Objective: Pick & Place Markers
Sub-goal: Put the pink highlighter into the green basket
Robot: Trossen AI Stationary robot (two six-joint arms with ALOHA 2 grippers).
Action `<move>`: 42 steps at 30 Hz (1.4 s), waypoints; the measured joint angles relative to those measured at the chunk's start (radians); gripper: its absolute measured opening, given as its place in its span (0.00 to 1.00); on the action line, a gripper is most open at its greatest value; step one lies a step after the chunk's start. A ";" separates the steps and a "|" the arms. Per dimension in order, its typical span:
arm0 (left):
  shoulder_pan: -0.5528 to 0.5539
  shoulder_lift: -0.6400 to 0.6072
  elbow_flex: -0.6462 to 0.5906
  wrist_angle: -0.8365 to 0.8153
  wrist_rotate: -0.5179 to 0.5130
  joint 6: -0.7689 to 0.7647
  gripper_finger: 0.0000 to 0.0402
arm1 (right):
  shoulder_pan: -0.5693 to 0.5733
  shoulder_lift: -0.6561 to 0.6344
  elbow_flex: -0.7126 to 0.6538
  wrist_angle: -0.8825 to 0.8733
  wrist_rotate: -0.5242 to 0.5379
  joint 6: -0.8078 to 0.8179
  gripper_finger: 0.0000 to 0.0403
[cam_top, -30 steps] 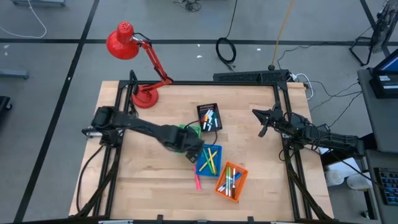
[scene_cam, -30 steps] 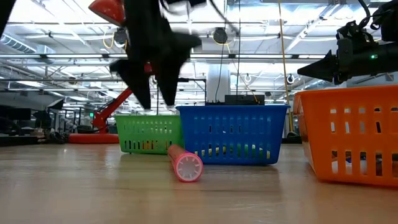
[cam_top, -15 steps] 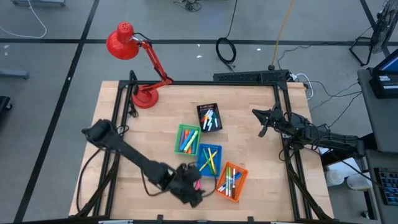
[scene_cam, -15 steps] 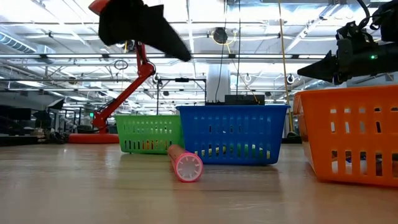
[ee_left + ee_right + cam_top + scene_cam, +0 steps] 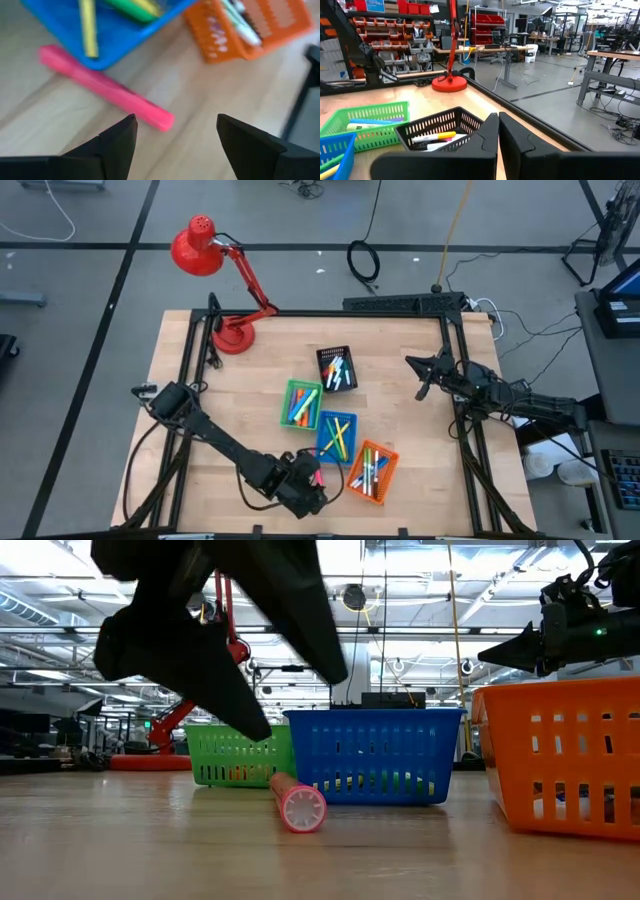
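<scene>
I hang my left gripper (image 5: 172, 131) low over the near edge of the table with its fingers spread wide and nothing between them, because the one stray pink marker (image 5: 105, 86) lies loose on the wood just off the blue basket (image 5: 336, 436), at about seven o'clock from it, and I judge it the next to lift. My right gripper (image 5: 424, 374) waits at the table's three o'clock edge, fingers pressed together. From overhead my own wrist covers most of that marker, and the other markers show only as coloured sticks inside the green basket (image 5: 300, 403), the black basket (image 5: 337, 367), the orange basket (image 5: 371, 471) and the blue one.
</scene>
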 joint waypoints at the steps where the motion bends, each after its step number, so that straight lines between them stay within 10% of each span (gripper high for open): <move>1: 0.002 0.000 0.000 -0.017 -0.008 -0.026 0.69 | 0.000 0.000 0.000 0.000 0.000 0.000 0.00; 23: 0.060 0.112 0.007 -0.143 0.131 -0.176 0.68 | 0.000 0.007 0.000 0.000 0.000 0.000 0.00; 35: 0.044 0.108 0.008 -0.317 0.244 -0.282 0.42 | 0.000 0.008 0.000 0.000 0.000 0.000 0.00; 42: 0.039 0.108 0.004 -0.331 0.185 -0.079 0.23 | 0.000 0.008 0.000 0.000 0.000 0.000 0.00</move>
